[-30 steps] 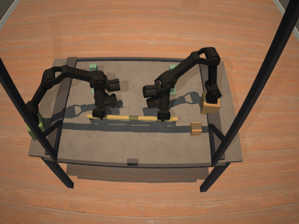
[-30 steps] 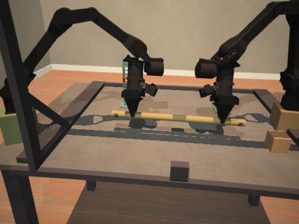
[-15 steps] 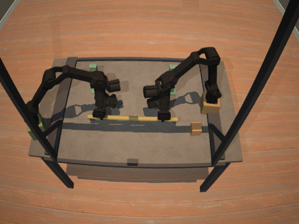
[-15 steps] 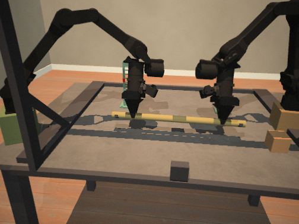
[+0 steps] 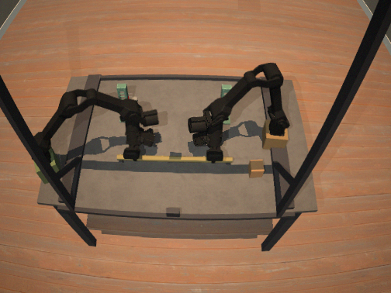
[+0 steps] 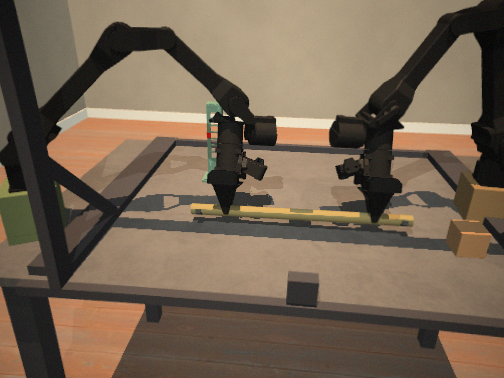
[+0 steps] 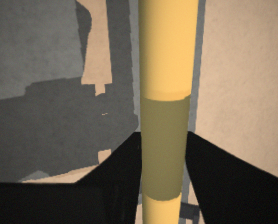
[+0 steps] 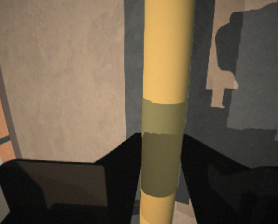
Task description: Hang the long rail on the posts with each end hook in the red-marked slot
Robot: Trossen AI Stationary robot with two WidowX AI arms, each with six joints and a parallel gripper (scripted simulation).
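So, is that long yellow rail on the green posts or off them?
Off: the rail is visibly apart from one green post and the other green post.
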